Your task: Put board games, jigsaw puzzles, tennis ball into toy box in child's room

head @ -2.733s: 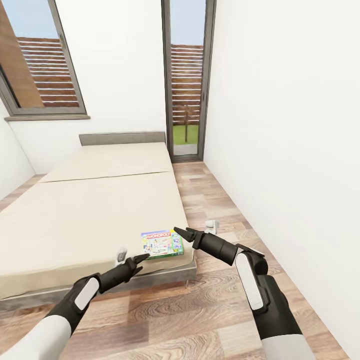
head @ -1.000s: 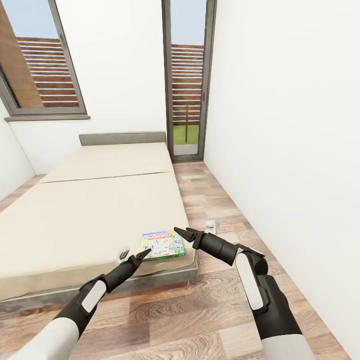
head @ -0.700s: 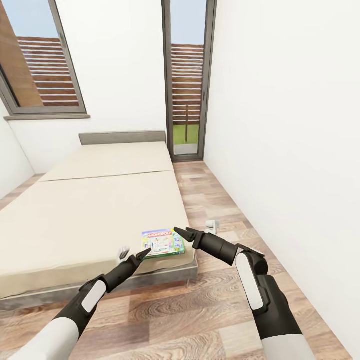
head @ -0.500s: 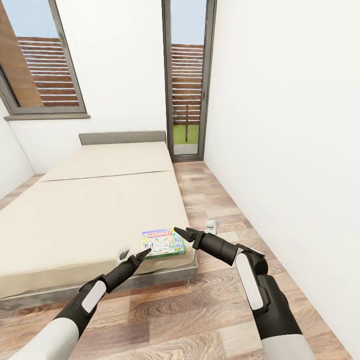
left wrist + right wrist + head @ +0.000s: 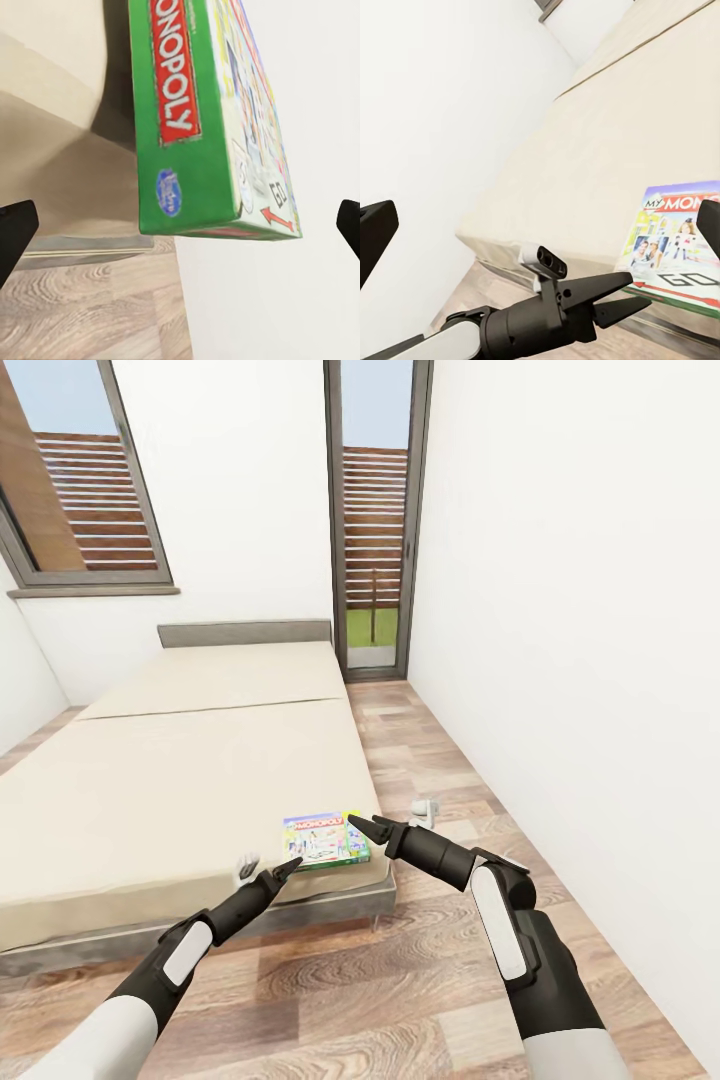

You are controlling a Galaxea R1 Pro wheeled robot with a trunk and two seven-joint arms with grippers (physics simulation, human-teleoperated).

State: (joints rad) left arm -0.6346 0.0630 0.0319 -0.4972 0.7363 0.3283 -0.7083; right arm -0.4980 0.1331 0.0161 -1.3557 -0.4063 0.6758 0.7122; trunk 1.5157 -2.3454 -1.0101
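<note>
Board game (image 5: 325, 841) at the near right corner of the bed (image 5: 150, 790): lid header reads "MONOPOLY" in the head view, small. Left wrist view: green side panel (image 5: 172, 127) has a red strip with white letters "ONOPOLY", first letter cut off; below it a blue oval logo, unreadable. Lid face shows "GO" with a red arrow. Right wrist view: lid (image 5: 675, 240) reads "MY MON…", cut off, and "GO".

In my left wrist view the Monopoly box (image 5: 217, 120) runs off the frame, its title losing the first letter. My right wrist view cuts the same box's (image 5: 679, 240) title after "MON". On the head view its title is legible, but the finer printing (image 5: 325, 841) is too small to read.
</note>
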